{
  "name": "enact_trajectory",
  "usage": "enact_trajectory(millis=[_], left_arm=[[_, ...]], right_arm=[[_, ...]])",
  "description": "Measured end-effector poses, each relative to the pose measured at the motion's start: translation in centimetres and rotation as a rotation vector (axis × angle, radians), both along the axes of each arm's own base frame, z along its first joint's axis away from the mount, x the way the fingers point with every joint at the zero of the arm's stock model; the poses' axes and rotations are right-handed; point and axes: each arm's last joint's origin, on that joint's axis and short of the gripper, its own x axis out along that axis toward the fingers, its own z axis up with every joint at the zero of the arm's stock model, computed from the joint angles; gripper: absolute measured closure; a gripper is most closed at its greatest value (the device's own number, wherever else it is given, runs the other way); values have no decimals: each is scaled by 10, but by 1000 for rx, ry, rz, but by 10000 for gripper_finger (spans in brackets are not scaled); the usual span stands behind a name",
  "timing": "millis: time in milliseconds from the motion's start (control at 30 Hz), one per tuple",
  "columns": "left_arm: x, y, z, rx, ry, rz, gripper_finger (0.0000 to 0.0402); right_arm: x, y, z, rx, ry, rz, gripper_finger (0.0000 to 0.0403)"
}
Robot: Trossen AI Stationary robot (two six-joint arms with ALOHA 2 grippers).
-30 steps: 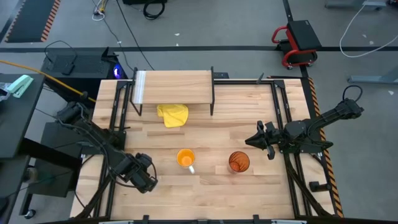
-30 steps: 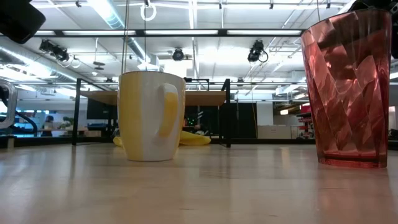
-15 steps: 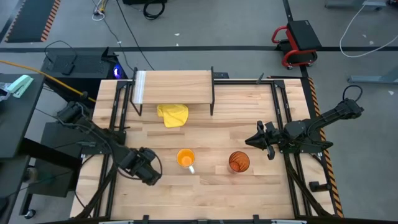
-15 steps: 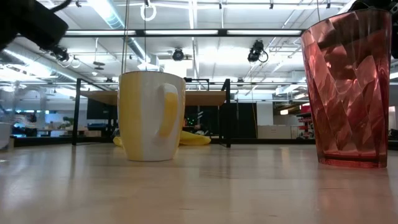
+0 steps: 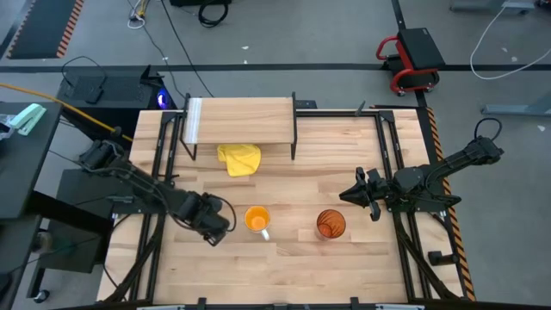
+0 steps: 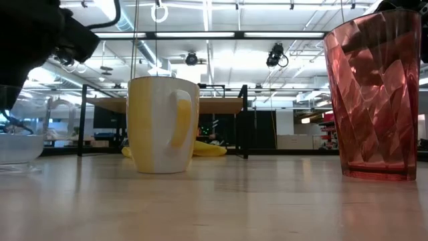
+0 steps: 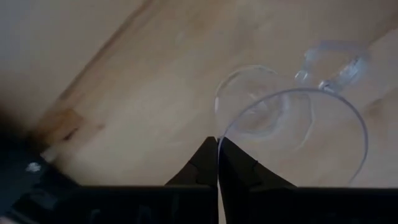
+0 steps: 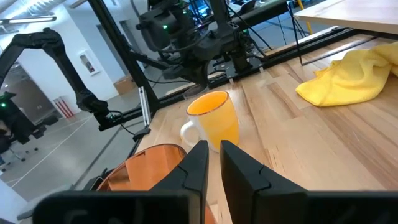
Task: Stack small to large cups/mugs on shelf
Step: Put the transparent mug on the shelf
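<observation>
The left pincer sits low over the tabletop, just at nine o'clock of the orange mug. Its two dark fingers are pressed together on the rim of the small clear glass, one finger inside the wall and one outside, with only the thin wall between them. In the low view the glass shows at the far left under the dark bulk of that arm, its base close to the wood; whether it touches the tabletop I cannot tell.

The orange mug stands upright near the middle of the tabletop, white handle turned toward five o'clock. The amber-brown tumbler stands upright at three o'clock of the mug, well apart from it.

The right pincer hovers near the tumbler, at about one o'clock of it, touching nothing; its fingers stand nearly together with a narrow gap and nothing in it.

The shelf stands at the twelve o'clock end of the tabletop, whitish strip on its nine o'clock end, its top bare. A yellow cloth lies crumpled at its six o'clock edge, partly beneath it.
</observation>
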Motion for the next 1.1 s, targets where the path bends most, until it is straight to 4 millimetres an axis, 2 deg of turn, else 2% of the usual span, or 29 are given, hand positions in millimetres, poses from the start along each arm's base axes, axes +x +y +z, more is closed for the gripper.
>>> enact_trajectory(millis=[167,267,367,567,700,867,967,1100], left_arm=[[0,12,1,-1,62,-4,397],[2,17,11,10,84,-6,397],[8,20,29,39,51,-18,397],[15,32,80,163,-15,-22,397],[14,52,114,288,-31,31,398],[23,81,150,386,-158,38,398],[26,102,162,418,-171,52,398],[25,132,166,452,-147,97,398]], right_arm=[[0,0,0,0,0,0,353],[0,0,0,0,0,0,353],[0,0,0,0,0,0,353],[0,0,0,-3,-1,0,353],[0,0,0,-2,-4,0,353],[0,0,3,-18,-31,2,353],[0,0,3,-25,-37,2,353],[0,0,3,-25,-38,2,353]])
